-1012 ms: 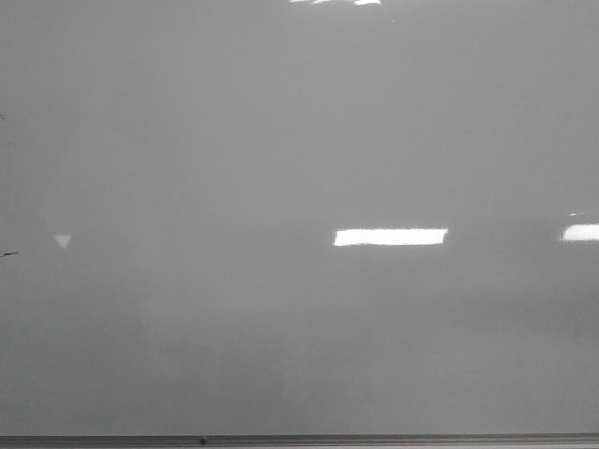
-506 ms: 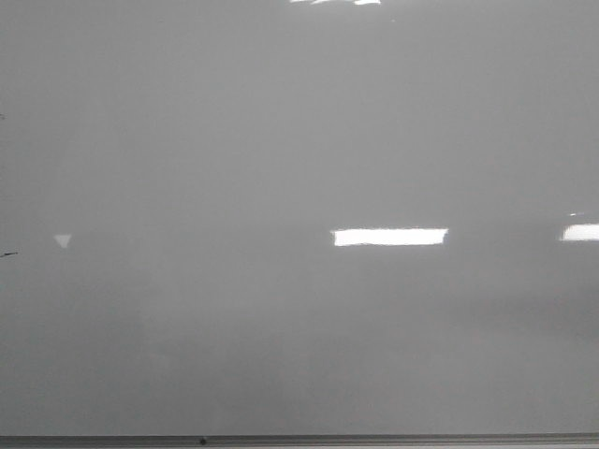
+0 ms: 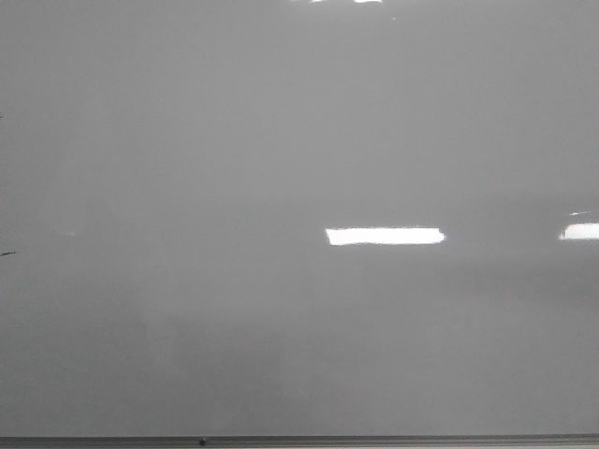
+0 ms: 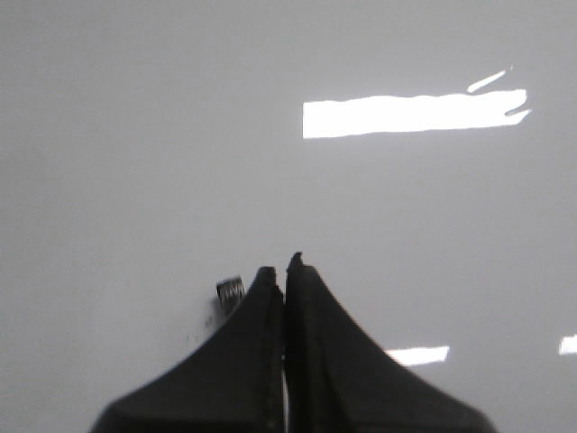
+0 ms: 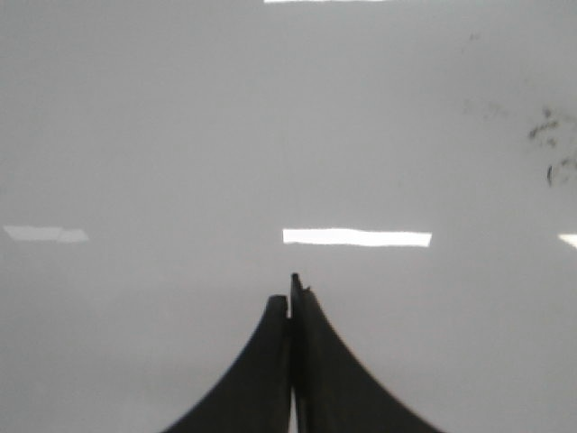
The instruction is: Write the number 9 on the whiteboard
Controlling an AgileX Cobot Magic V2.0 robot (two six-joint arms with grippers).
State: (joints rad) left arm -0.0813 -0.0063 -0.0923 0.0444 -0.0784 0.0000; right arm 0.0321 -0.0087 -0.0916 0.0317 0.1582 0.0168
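The whiteboard [image 3: 281,140] fills the front view, glossy pale grey, with its thin metal rim [image 3: 374,440] along the bottom. No number 9 shows on it in any view. Neither gripper shows in the front view. My left gripper [image 4: 283,269] is shut with nothing between its dark fingers, held over the board [image 4: 135,135]. My right gripper [image 5: 290,293] is shut and empty too, over the board [image 5: 135,135].
Bright rectangular light reflections [image 3: 385,236] lie on the board. A short black mark [image 3: 7,253] sits at the far left edge. Dark smudges [image 5: 550,149] show in the right wrist view. A small grey striped thing [image 4: 230,290] sits beside the left finger.
The bright rectangular reflection has shifted slightly left and up. The small triangular reflection at the left has vanished. The board's surface is otherwise the same.
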